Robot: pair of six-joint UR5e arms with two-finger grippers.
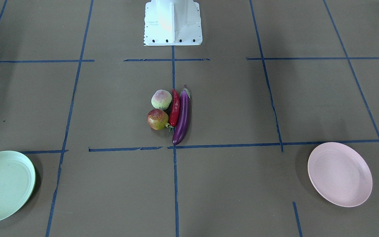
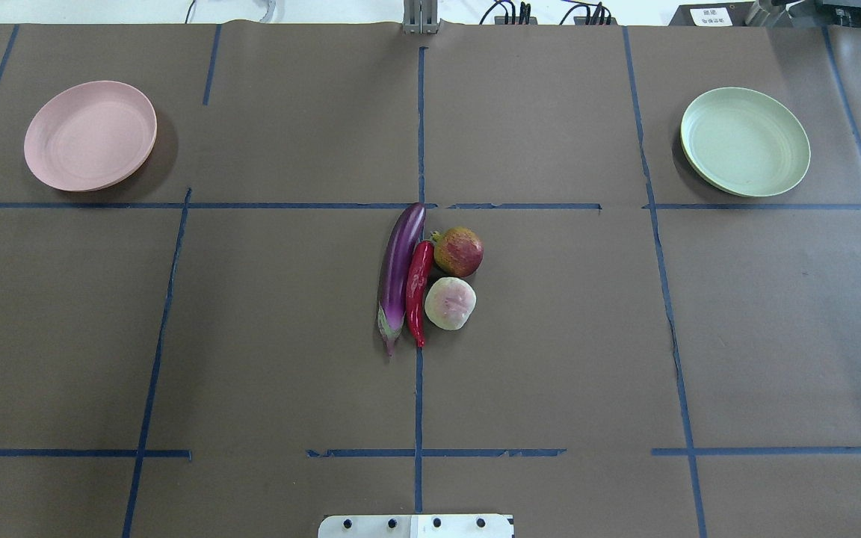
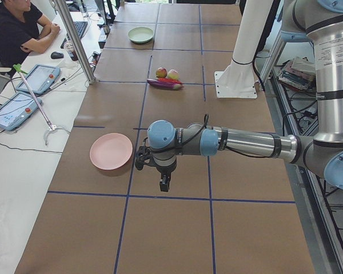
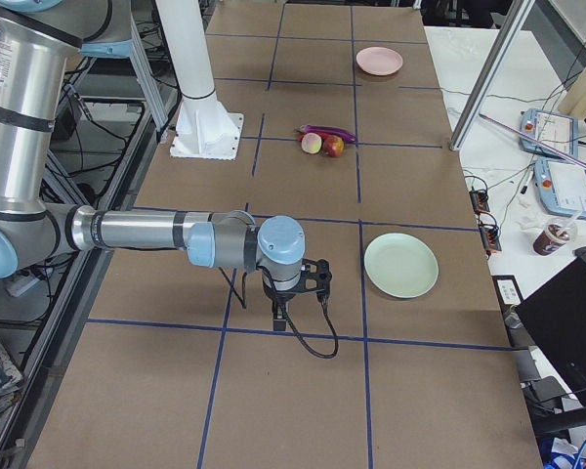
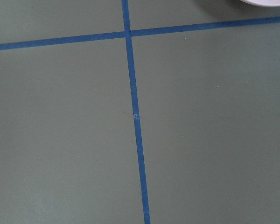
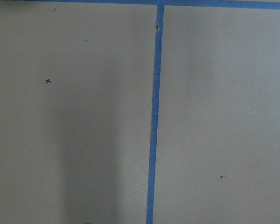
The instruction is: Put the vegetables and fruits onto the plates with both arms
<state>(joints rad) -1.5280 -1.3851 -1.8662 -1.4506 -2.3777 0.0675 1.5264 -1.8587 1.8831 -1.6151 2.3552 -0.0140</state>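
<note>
1. Dead centre of the table (image 2: 288,336), all four pieces sit bunched together. The purple eggplant (image 2: 399,269) lies lengthwise beside the blue tape (image 2: 419,134), its cap end toward the robot. The red chili (image 2: 419,288) is tucked right against it.
2. On the chili's other side are two round fruits, one just behind the other. The red-and-yellow fruit (image 2: 458,252) is the farther from the robot. The pale green fruit (image 2: 450,302) with its pink blush is nearer the white base (image 1: 173,23).
3. The pink plate (image 2: 90,134) lies far out on the robot's left and the green plate (image 2: 744,142) far out on its right. Both are bare and well apart from the pile.
4. The left arm (image 3: 246,141) stretches low across the table's end. The left gripper (image 3: 164,184) points down above the brown cover, just beside the pink plate. From this side view I cannot tell whether its fingers are spread or pressed together.
5. The right arm (image 4: 146,231) reaches out the same way at the other end. The right gripper (image 4: 278,311) hangs near the green plate, and again I cannot tell how its fingers stand.
6. The left wrist camera shows crossing tape and a sliver of pink plate at the top edge. The right wrist camera shows only cover and tape.
</note>
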